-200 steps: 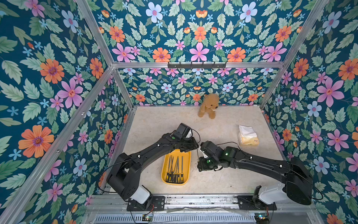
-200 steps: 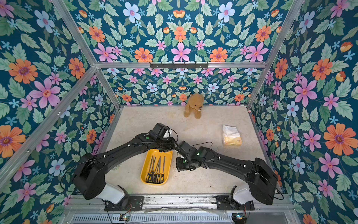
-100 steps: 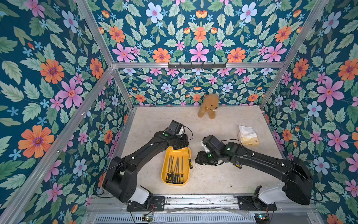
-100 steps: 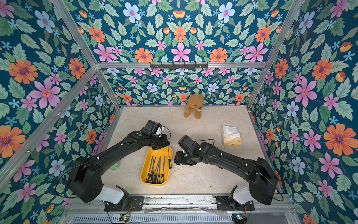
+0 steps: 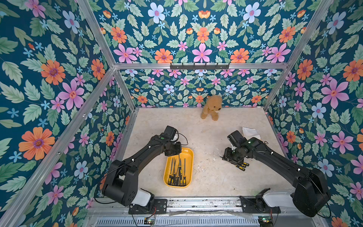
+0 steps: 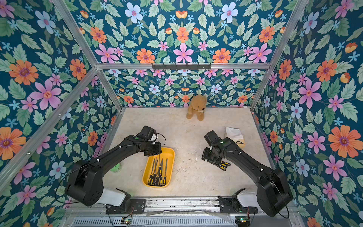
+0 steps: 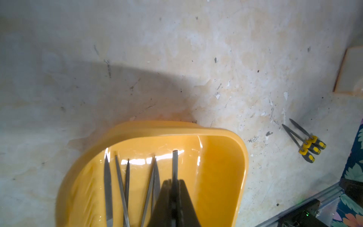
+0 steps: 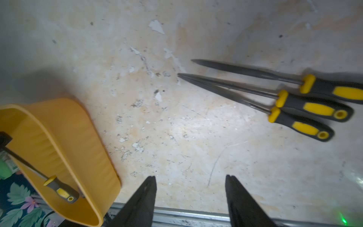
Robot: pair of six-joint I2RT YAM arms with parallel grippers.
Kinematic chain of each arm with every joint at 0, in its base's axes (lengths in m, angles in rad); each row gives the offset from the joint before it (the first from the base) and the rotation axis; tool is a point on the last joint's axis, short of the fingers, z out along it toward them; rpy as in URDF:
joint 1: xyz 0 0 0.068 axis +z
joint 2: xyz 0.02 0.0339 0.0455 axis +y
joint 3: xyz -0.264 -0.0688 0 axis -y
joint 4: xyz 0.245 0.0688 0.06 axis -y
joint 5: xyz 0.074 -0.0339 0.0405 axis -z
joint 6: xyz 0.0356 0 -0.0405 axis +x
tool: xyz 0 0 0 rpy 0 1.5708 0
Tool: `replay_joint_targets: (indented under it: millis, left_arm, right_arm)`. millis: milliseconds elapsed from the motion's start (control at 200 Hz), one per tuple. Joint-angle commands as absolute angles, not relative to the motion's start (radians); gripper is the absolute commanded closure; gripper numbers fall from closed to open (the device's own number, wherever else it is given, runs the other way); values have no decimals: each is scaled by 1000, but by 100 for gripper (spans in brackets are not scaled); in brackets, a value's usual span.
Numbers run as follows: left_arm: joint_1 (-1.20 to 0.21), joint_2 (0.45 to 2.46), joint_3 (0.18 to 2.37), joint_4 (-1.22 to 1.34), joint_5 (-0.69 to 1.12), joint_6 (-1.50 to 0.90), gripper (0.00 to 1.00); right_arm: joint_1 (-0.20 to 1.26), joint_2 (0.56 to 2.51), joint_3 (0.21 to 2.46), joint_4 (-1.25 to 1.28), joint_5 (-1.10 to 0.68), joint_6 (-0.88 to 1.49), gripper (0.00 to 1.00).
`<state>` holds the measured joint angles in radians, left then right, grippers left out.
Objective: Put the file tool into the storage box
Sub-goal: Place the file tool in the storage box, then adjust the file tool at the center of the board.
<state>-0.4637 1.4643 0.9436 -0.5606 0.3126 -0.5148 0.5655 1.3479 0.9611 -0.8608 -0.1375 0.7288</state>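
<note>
The storage box [image 5: 189, 155] is a shallow yellow tray near the table's front, left of centre, with several black-and-yellow file tools [image 5: 177, 174] lying in it. My left gripper [image 5: 175, 152] hangs over the tray's far end, shut on the thin blade of one file tool [image 7: 174, 161]. That file's handle [image 8: 60, 191] hangs down inside the tray. Three more file tools [image 5: 240, 165] lie side by side on the table to the right. My right gripper [image 8: 190, 176] stands open and empty just beside them.
A brown teddy bear [image 5: 211, 107] sits against the back wall. A white-and-yellow tissue pack [image 5: 250, 132] lies behind the right arm. A green object [image 6: 115, 168] rests by the left wall. The metal front rail [image 8: 186, 213] runs well in front of the right gripper.
The two grippers were together in the middle. The right one opened and drew back right to the loose files. The left one shut on a file and carried it over the tray.
</note>
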Motion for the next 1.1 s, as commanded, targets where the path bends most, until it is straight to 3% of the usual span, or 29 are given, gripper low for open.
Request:
replay_joint_targets:
  millis: [0,285,420,605,880,1100]
  left_arm:
    - [-480,1472,908,-506,311,-524,100]
    - [-488,1471,821,-463,298,-527,100]
    - [-488,1462,811,-458,296,-535,79]
    - [-488,1448,840,-488,293,-529,68]
    - [-488,1405,866,-534,296,-523,66]
    - [-488,1386,887,-546,296,-533,66]
  right_arm:
    - [550,1385,963,-982,-30,702,39]
    - [434,1401,966,-1024,104,731,39]
    - [320,1381,954,-962,102,737,38]
    - [221,1445,973,-879,68,698,38]
    - [203,1550,924,-755,59,683,41]
    - [236,1471,798,-685,3,724,42]
